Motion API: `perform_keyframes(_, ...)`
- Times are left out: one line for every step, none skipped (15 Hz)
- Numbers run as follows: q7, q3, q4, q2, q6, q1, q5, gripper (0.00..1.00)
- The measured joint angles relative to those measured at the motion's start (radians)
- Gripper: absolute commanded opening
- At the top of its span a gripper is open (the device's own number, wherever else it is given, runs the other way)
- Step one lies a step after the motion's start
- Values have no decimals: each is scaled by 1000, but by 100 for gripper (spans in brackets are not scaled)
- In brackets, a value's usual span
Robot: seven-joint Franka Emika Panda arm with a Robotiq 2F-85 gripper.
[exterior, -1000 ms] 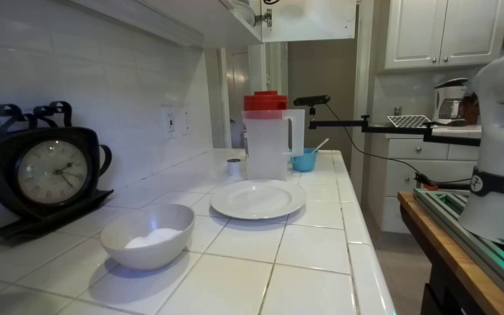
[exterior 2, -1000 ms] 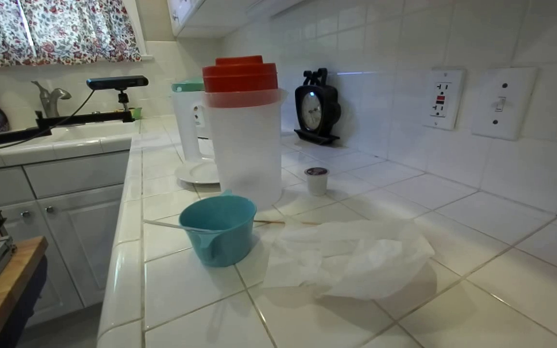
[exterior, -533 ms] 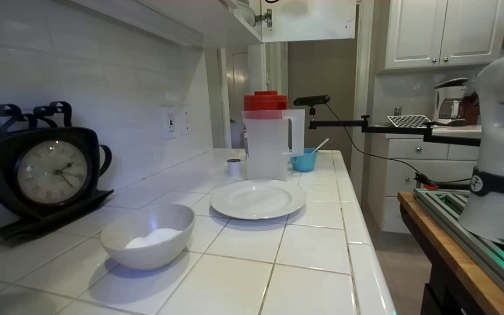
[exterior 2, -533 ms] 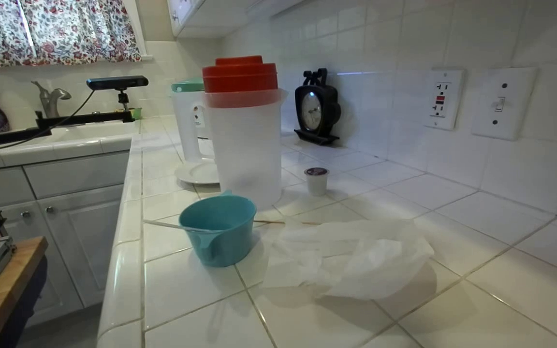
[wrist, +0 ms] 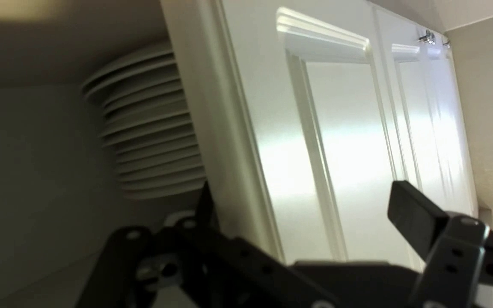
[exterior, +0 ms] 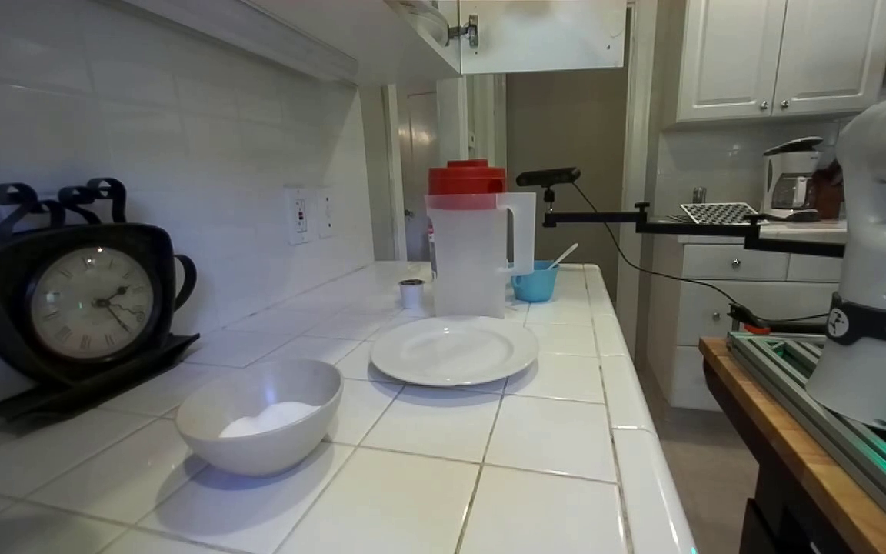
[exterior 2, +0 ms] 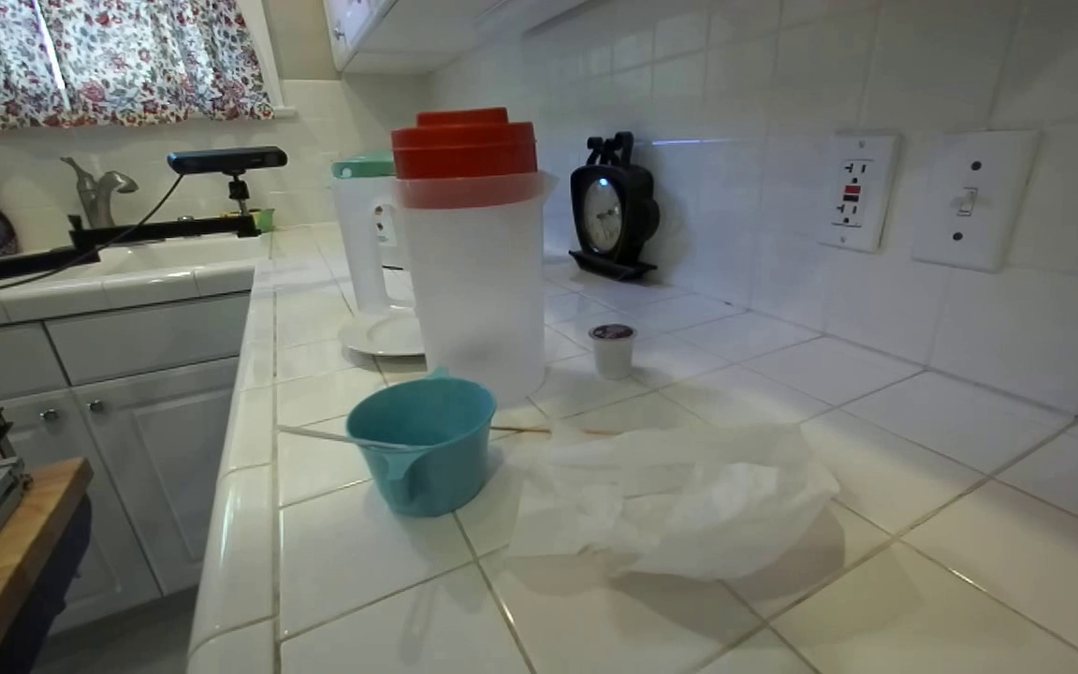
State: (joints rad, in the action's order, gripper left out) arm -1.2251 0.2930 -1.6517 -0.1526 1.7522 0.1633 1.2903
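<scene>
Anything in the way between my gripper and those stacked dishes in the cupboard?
Yes: the white cabinet frame. In the wrist view it appears within the gap of the open gripper and hides the right side of the stacked dishes. Whether frame and gripper touch is unclear.

I see a white tiled counter point(exterior: 551, 500) carrying a bowl point(exterior: 258, 454), plate point(exterior: 454, 352), red-lidded pitcher point(exterior 2: 478, 271), green-lidded pitcher point(exterior 2: 364, 243), small white tub point(exterior 2: 613, 356), blue cup point(exterior 2: 436, 476), crumpled paper point(exterior 2: 670, 505) (thin, nearly see-through to me) and, by the wall, a black clock point(exterior: 93, 300).

Opposed exterior views share counter point(exterior: 412, 492); wrist view close, apparently into cupboard point(wrist: 221, 128)
</scene>
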Motion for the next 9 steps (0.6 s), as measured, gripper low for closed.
perform_keyframes(23,-3,-3,-12,0,0,-24,100)
perform_keyframes(44,-7,-6,-25,1,1,-49,100)
perform_keyframes(67,-12,-10,-38,1,1,-76,100)
perform_keyframes(88,-18,-15,-52,0,1,-101,100)
perform_keyframes(108,-25,-19,-64,0,1,-125,100)
perform_keyframes(126,-32,-23,-74,-1,1,-143,100)
perform_keyframes(143,-39,-27,-84,-2,1,-160,100)
perform_keyframes(159,-48,-29,-94,-3,0,-171,100)
perform_keyframes(178,-56,-31,-105,-6,-3,-181,100)
